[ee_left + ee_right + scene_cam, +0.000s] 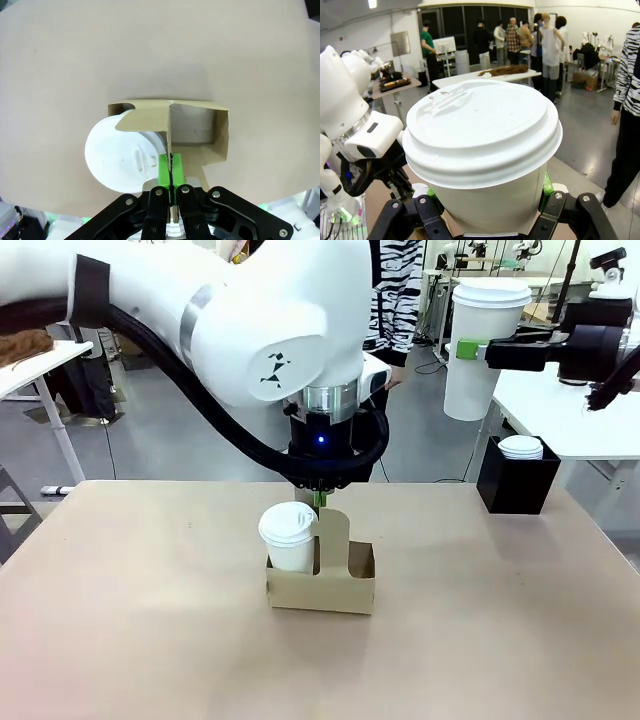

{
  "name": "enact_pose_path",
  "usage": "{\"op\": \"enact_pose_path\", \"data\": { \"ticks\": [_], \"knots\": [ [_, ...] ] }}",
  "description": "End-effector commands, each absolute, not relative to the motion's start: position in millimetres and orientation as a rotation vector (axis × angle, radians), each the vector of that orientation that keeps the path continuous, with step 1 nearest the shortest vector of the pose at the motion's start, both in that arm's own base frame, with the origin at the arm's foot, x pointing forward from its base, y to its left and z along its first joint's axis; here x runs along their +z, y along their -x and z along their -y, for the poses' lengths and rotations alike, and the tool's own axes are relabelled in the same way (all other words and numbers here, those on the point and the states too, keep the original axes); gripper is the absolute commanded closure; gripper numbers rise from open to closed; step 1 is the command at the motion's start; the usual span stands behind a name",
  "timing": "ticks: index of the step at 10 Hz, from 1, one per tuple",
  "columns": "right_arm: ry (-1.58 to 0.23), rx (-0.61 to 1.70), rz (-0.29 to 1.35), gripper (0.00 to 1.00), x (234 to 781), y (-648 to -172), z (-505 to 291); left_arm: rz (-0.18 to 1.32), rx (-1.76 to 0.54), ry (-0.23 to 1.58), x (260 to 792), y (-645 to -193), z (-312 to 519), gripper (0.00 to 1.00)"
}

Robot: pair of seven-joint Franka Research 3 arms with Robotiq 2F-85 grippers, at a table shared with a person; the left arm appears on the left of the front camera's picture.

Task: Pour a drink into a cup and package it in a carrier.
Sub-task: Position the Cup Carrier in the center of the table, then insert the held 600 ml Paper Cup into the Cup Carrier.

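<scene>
The brown cardboard carrier [345, 585] [197, 127] stands on the table's middle. A white cup [288, 535] [120, 155] with a white lid sits in its left hole; the right hole is empty. From straight above, my left gripper [320, 502] [170, 169] is shut on the carrier's upright handle tab [167, 137]. My right gripper [478, 350] [490, 212] is raised at the upper right, clear of the table, shut on a second lidded white cup [490, 310] [482, 135], which it holds upright. The drink is hidden.
A black box [517, 485] with a stack of white lids [521, 447] stands at the table's far right edge. A person in a striped top [395, 300] stands beyond the far side. A white table [570, 415] lies behind on the right.
</scene>
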State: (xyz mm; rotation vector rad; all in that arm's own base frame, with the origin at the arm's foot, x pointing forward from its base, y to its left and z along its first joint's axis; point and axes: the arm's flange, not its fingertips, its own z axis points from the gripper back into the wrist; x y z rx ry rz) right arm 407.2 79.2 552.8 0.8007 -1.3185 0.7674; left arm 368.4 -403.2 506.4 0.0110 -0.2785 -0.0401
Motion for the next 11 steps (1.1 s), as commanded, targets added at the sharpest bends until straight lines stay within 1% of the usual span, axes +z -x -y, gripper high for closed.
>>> {"op": "enact_pose_path", "data": {
  "ticks": [1, 2, 3, 9, 10, 11],
  "knots": [
    [-0.809, 0.762, 1.327, 0.19, 556.3, -407.2, -79.7, 0.288, 0.015, -0.03, 500.6, -368.1, 408.4, 0.98],
    [-0.809, 0.762, 1.327, 0.19, 556.3, -407.2, -79.7, 0.288, -0.054, -0.023, 501.3, -365.1, 406.2, 0.98],
    [-0.809, 0.762, 1.327, 0.19, 556.3, -407.2, -79.7, 0.273, -0.026, -0.014, 501.9, -367.6, 405.7, 0.98],
    [-0.809, 0.762, 1.327, 0.19, 556.3, -407.2, -79.7, 0.273, -0.026, -0.014, 501.9, -367.6, 405.7, 0.98],
    [-0.809, 0.762, 1.327, 0.19, 556.3, -407.2, -79.7, 0.272, -0.027, -0.011, 502.1, -367.8, 406.8, 0.4],
    [-0.809, 0.762, 1.327, 0.19, 556.3, -407.2, -79.7, 0.226, -0.06, 0.033, 507.4, -366.6, 397.1, 0.4]
  ]
}}
